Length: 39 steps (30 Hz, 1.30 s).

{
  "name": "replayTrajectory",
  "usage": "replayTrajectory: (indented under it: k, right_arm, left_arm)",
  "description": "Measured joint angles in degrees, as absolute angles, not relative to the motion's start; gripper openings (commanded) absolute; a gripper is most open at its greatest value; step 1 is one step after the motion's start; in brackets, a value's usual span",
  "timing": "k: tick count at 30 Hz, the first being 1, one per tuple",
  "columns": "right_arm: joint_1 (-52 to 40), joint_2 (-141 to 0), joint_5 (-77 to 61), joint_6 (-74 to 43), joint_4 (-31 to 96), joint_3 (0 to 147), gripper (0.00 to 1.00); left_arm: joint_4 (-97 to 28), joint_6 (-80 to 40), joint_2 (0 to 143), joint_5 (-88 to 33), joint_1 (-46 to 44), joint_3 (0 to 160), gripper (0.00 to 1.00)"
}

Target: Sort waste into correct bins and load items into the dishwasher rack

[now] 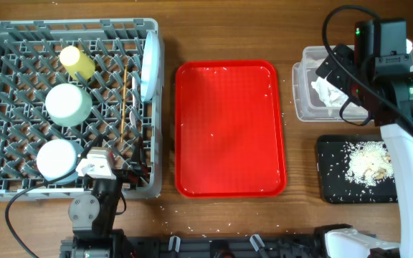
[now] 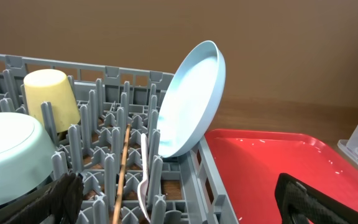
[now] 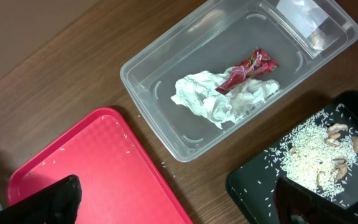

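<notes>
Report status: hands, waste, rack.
Left hand, right hand open, empty. Napkin, wrapper in clear tub; rice in black tray. Plate, two bowls, cup, chopsticks, spoon in rack. Stray grains on red tray; nothing blocking.

Brown wooden table [image 1: 228, 29], grey dishwasher rack [image 1: 70, 27] left, red serving tray [image 1: 228, 129] centre, clear tub [image 1: 300, 93], black tray [image 1: 332, 172] right

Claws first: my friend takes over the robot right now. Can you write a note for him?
Left claw: open, empty, at the rack's near edge.
Right claw: open, empty, raised near the tub.
In the rack: plate on edge, cup, bowls, chopsticks, spoon.
In the tub: napkin, wrapper.
In the black tray: rice.
Done: sorting and loading look finished.
Left: perhaps only stray grains on the red tray.
</notes>
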<state>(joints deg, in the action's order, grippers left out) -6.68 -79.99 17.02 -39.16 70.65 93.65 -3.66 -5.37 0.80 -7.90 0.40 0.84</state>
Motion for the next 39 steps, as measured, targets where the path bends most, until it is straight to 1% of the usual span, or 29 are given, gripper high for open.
replayTrajectory:
  k: [14,16,18,19,20,21,23,25,26,29,30,33,36,39]
  right_arm:
    - [-6.68,-79.99,17.91,-39.13,70.48,93.65,1.00]
    - [-6.63,-79.46,18.50,-35.64,64.16,92.92,1.00]
    - [-6.63,-74.76,15.53,-28.03,51.40,87.00,1.00]
    - [-6.63,-71.92,13.98,-26.00,44.93,82.89,1.00]
    - [-6.63,-66.11,12.14,-23.92,39.35,76.77,1.00]
    - [-6.59,-62.08,10.87,-23.03,34.41,72.25,1.00]
    - [-5.85,-51.16,6.31,-21.69,20.12,58.50,1.00]
    - [-5.04,-43.38,2.76,-20.86,6.33,45.52,1.00]
    - [-4.34,-38.17,0.99,-20.67,0.91,36.77,1.00]
    - [-3.16,-27.86,-2.15,-20.43,-13.54,19.18,1.00]
    - [-3.16,-23.64,-3.03,-20.25,-15.53,13.50,1.00]
    - [-3.16,-16.56,-3.42,-20.21,-15.92,6.70,1.00]
    - [-3.07,-11.86,-3.40,-19.99,-15.92,3.53,1.00]
    - [-0.80,-8.16,-3.38,-19.68,-15.94,2.24,1.00]
  left_arm:
    - [-3.66,-5.37,0.80,-7.90,0.40,0.84,1.00]
    - [-3.68,-5.39,0.80,-7.88,0.40,0.84,1.00]
    - [-3.68,-5.37,0.80,-7.88,0.40,0.84,1.00]
    - [-3.68,-5.37,0.80,-7.86,0.40,0.84,1.00]
    - [-3.66,-5.37,0.80,-7.73,0.40,0.84,1.00]
    - [-3.77,-5.37,0.78,-7.70,0.40,0.84,1.00]
    - [-3.79,-5.37,0.80,-7.51,0.40,0.84,1.00]
    - [-3.75,-5.37,0.80,-7.46,0.40,0.82,1.00]
    - [-3.79,-5.37,0.78,-7.46,0.40,0.82,1.00]
    - [-3.77,-5.37,0.78,-7.40,0.40,0.80,1.00]
    - [-3.77,-5.37,0.78,-7.31,0.40,0.80,1.00]
    - [-3.79,-5.37,0.84,-7.31,0.40,0.80,1.00]
    - [-3.79,-5.37,0.80,-7.31,0.40,0.80,1.00]
    - [-3.77,-5.37,0.78,-7.31,0.40,0.80,1.00]
